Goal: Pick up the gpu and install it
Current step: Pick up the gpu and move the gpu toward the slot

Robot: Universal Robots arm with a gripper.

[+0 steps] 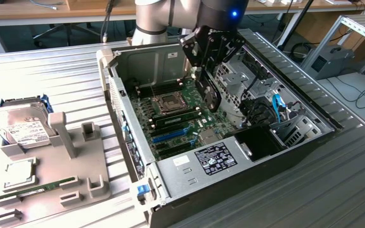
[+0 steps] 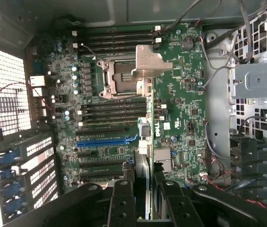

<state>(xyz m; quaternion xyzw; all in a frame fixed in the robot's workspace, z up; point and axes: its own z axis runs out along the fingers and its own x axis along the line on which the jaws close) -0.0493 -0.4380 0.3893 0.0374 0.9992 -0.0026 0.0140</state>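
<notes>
Clamped on the gpu [image 1: 208, 95] with both fingers of the gripper [image 1: 203, 71]. Held upright on its edge inside the open case [image 1: 116, 90], over the motherboard [image 1: 182, 118], near the blue slot [image 1: 169, 136]. Seen edge-on between the fingers in the wrist view; contact with the board unclear.

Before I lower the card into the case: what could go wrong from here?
The gpu, gripped edge-on in the pincer, hangs near the CPU socket, not over the blue slot; lowering here may strike the socket. Loose cables by the drive cage could snag the card.
</notes>
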